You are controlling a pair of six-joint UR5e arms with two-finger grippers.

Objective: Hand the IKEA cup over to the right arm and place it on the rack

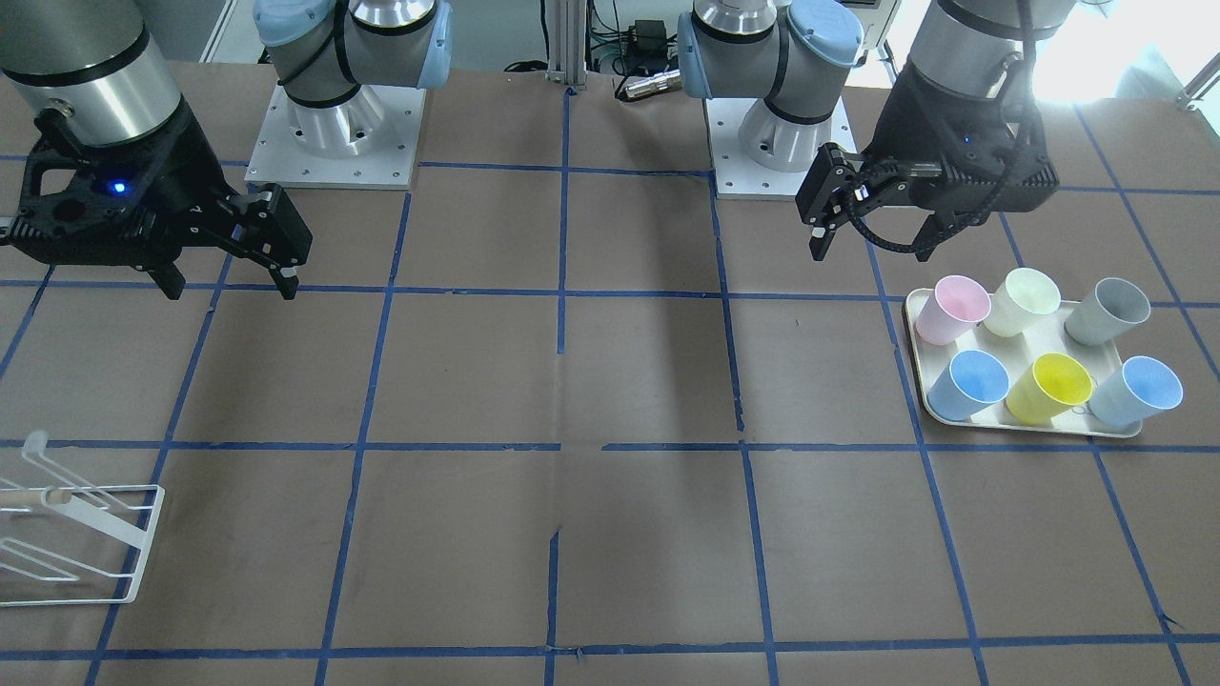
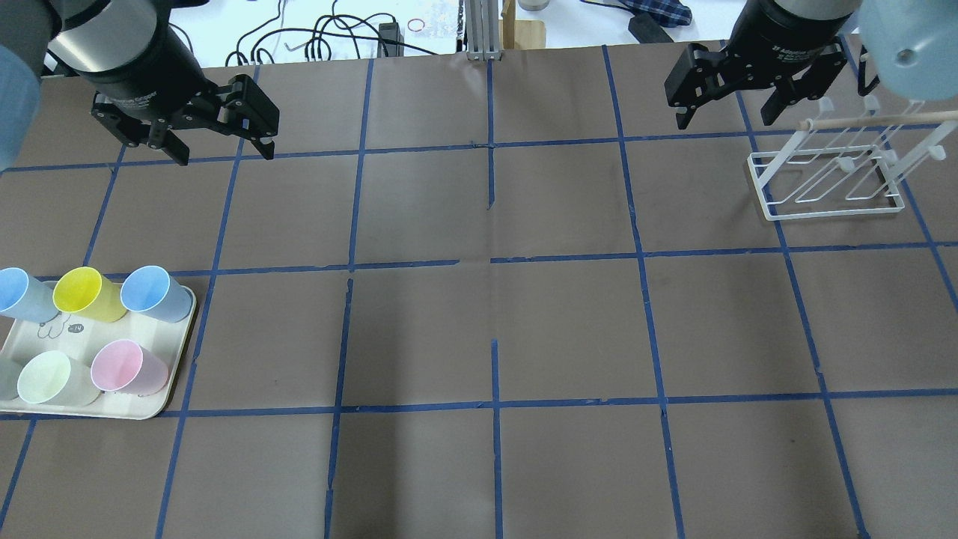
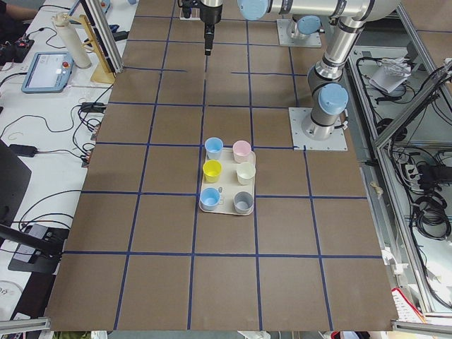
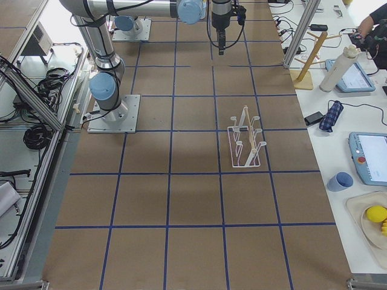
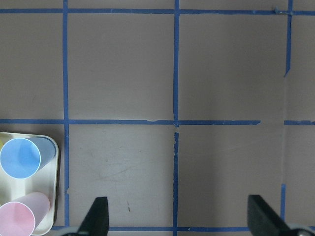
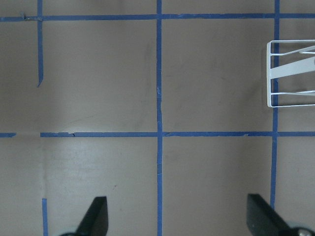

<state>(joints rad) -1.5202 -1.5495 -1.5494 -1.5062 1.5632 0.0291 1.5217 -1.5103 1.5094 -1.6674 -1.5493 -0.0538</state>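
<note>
The IKEA cup point(image 1: 1139, 391), pale sky-blue, stands at an outer corner of the cream tray point(image 1: 1034, 427). It also shows in the overhead view point(image 2: 19, 293) and the exterior left view point(image 3: 209, 198). My left gripper point(image 1: 872, 250) hangs open and empty above the table, beyond the tray on its inner side point(image 2: 224, 153). The left wrist view point(image 5: 179, 221) does not show this cup. My right gripper point(image 1: 232, 286) is open and empty, high beside the white wire rack point(image 2: 823, 180). The rack also shows in the front view point(image 1: 76, 543) and the right wrist view point(image 6: 290, 73).
The tray also holds a deeper blue cup point(image 1: 967, 384), a yellow cup point(image 1: 1048, 386), a pink cup point(image 1: 951, 308), a pale green cup point(image 1: 1022, 300) and a grey cup point(image 1: 1108, 310). Brown table with blue tape grid lies between tray and rack.
</note>
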